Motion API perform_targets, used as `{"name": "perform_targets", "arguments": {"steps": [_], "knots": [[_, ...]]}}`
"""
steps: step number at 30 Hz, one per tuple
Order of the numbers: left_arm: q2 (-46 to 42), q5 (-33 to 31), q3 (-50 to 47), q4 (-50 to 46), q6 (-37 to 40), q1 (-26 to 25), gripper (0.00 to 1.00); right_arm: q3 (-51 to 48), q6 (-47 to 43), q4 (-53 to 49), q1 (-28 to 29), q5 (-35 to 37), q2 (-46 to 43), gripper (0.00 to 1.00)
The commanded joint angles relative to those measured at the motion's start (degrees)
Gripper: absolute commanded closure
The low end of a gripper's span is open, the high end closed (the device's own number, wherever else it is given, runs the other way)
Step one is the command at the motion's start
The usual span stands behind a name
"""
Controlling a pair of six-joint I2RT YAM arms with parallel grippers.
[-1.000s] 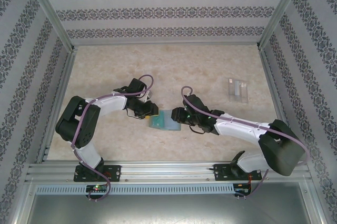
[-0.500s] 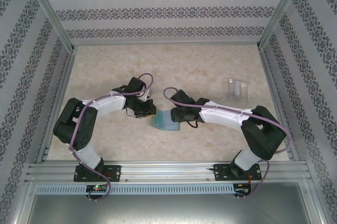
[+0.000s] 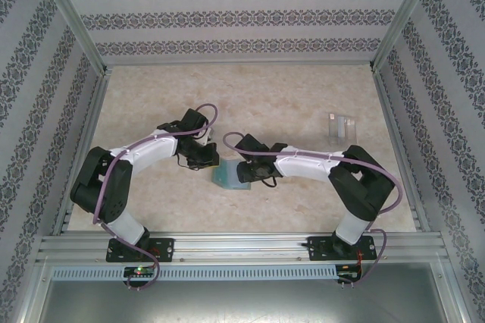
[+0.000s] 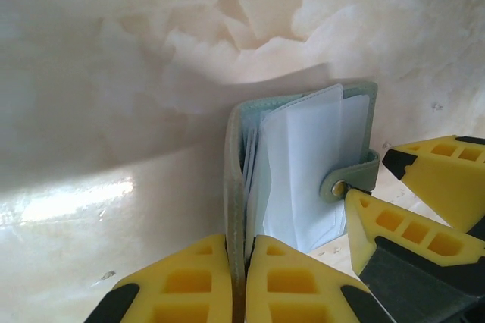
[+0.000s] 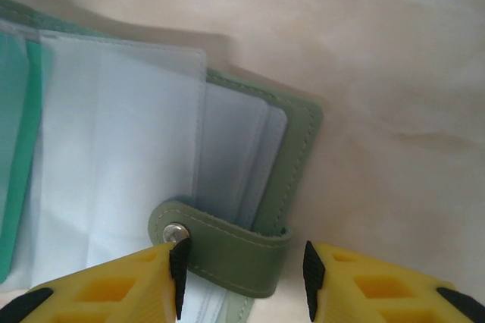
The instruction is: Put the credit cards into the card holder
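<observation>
The sage-green card holder (image 3: 226, 177) lies open on the table's middle, clear sleeves (image 4: 299, 179) showing inside. My left gripper (image 4: 239, 246) is shut on the holder's left cover, which stands on edge between the yellow fingers. From the right, my right gripper (image 5: 242, 271) is open, its pads straddling the snap tab (image 5: 227, 251); the left pad touches the snap end and the right pad stands just off the fold. The pale credit cards (image 3: 342, 127) lie side by side far right, away from both grippers.
Patterned walls and metal posts (image 3: 76, 35) close in the marbled table (image 3: 288, 95) on three sides. The aluminium rail (image 3: 242, 246) with both arm bases runs along the near edge.
The left gripper has closed onto the holder's cover. The right arm has swung left over the holder with its jaws a little wider, and the holder has shifted slightly left.
</observation>
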Motion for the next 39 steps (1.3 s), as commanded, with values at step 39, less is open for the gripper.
{"name": "perform_targets", "arguments": {"steps": [39], "knots": [[-2.37,-5.92,2.75,-6.94,-1.08,-0.37,1.00,-4.41,3.59,0.39,1.60,12.03,-6.44,0.83]]}}
